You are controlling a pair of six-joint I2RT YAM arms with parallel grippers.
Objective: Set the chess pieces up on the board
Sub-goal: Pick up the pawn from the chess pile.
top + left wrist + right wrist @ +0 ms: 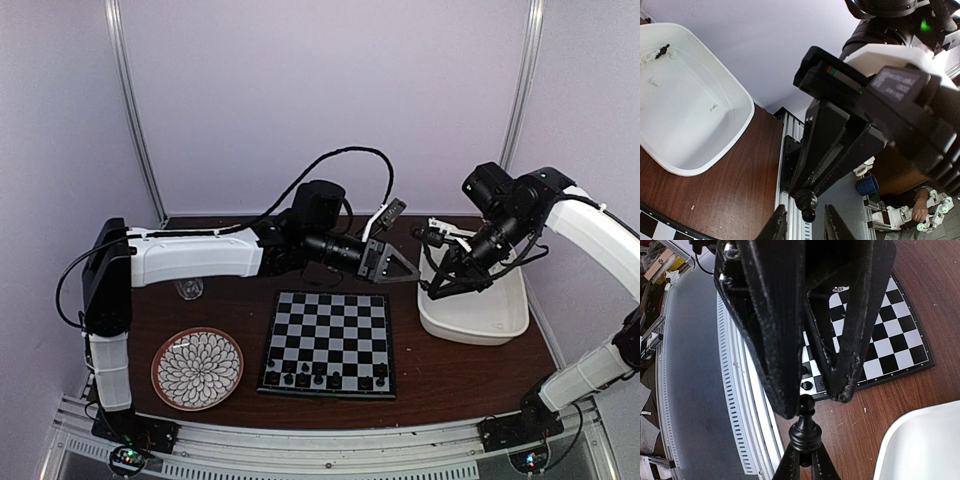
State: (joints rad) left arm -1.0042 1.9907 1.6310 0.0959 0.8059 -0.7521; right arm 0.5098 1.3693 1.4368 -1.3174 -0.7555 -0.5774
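A black pawn (805,427) is pinched by its base in my right gripper (805,456), which is shut on it, above the table between the board (330,340) and the white tub (480,322). My left gripper (805,220) meets it tip to tip. Its fingers (778,225) stand open on either side of the pawn's head (808,214) with small gaps. In the right wrist view the left fingers (770,340) come down from above, one beside the head. Several black chess pieces (320,378) stand on the board's near rows. More pieces (661,51) lie in the tub (742,95).
A round flower-patterned plate (197,368) sits left of the board. A small clear glass (188,290) stands under the left arm. The metal rail (740,405) runs along the table's near edge. Both arms crowd the space over the board's far right corner.
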